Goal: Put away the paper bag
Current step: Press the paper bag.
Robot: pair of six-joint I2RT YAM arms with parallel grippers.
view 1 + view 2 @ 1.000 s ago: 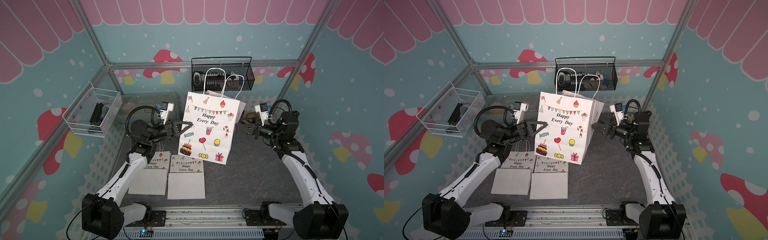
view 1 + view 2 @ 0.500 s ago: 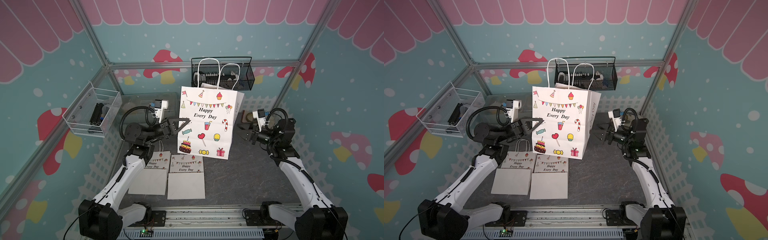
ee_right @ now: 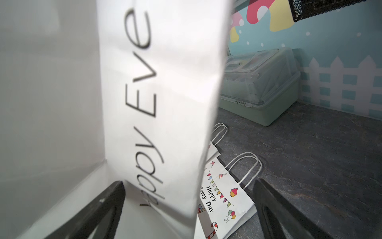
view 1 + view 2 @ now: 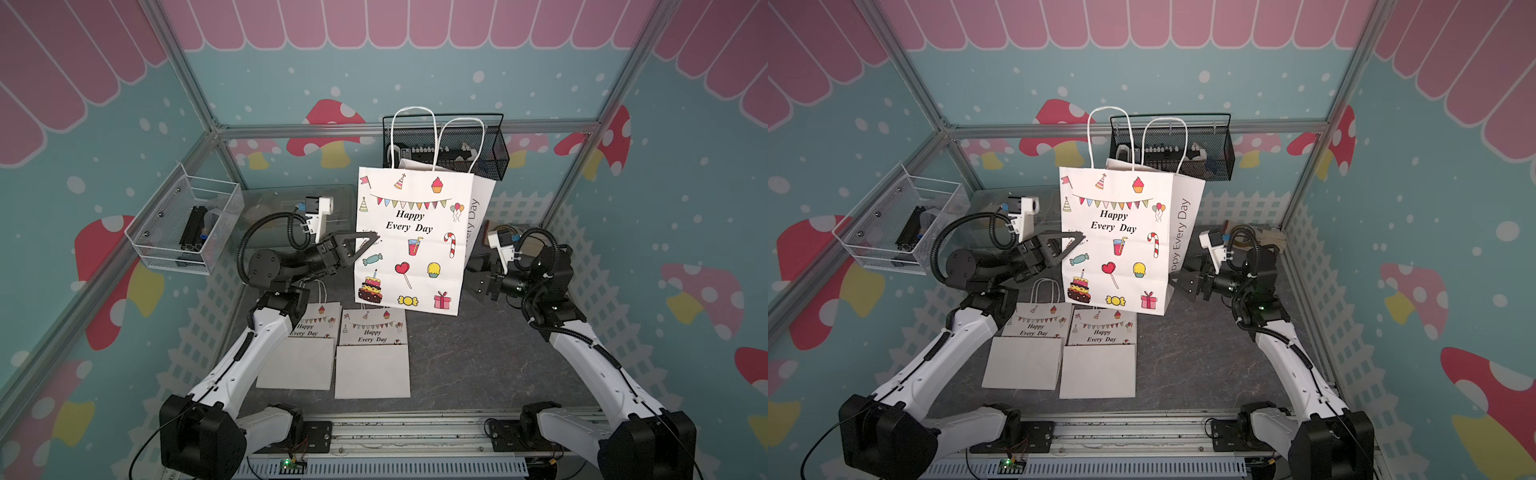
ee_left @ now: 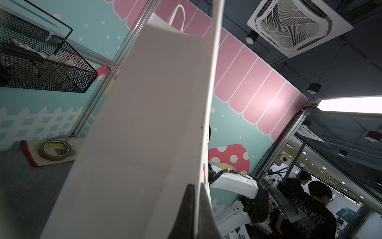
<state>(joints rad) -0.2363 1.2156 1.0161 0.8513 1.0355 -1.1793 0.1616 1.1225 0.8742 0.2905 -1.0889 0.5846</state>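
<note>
The white paper bag (image 4: 411, 241) (image 4: 1117, 245), printed "Happy Every Day", hangs upright above the table with its two handles up. My left gripper (image 4: 374, 240) (image 4: 1080, 240) is shut on the bag's left edge about halfway up. In the left wrist view the paper (image 5: 144, 124) runs between the closed fingers of the left gripper (image 5: 197, 207). My right gripper (image 4: 473, 276) (image 4: 1181, 276) is open low beside the bag's right side panel. In the right wrist view that panel (image 3: 161, 93) fills the space ahead of the right gripper (image 3: 188, 183), which pinches nothing.
Two flat folded bags (image 4: 299, 349) (image 4: 372, 357) lie on the table under the lifted one. A black mesh basket (image 4: 446, 145) hangs on the back wall, a white wire bin (image 4: 187, 224) on the left wall. A green lidded box (image 3: 260, 87) and a tape roll (image 5: 54, 150) sit at the back.
The left arm has raised the bag and brought it upright, slightly leftward. The right gripper has opened fully and dropped lower, in toward the bag's right edge.
</note>
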